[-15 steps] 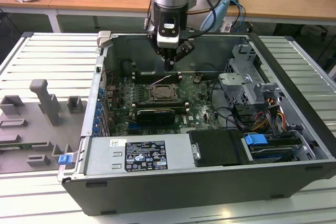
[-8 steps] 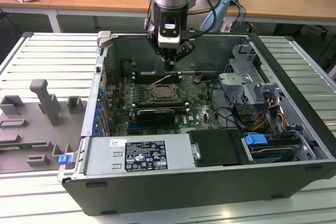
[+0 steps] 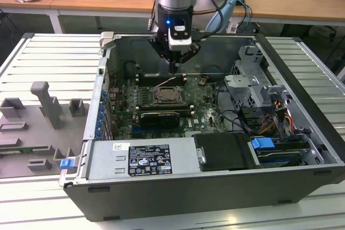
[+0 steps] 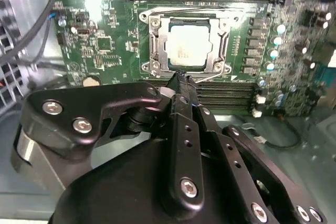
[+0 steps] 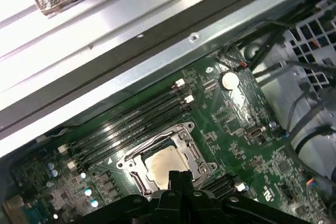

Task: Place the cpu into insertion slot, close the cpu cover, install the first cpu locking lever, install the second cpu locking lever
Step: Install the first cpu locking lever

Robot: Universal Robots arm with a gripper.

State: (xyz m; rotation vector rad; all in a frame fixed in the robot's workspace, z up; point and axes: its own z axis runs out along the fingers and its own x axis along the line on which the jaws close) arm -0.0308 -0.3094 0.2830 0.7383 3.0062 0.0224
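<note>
The cpu lies flat in the insertion slot on the green motherboard, pale face up. It also shows as the cpu and, small, as the cpu. The cpu cover is down around it as a silver frame, cover. A thin wire locking lever sticks out at the socket's edge just by my fingertips. Another lever runs along the opposite side. My gripper hangs just above the socket's edge, gripper, gripper, fingers together with nothing between them.
Long black memory slots flank the socket on both sides. The open computer case holds a black expansion card, a drive cage with cables at the exterior view's right, and a power supply in front. Grey fixtures stand on the exterior view's left.
</note>
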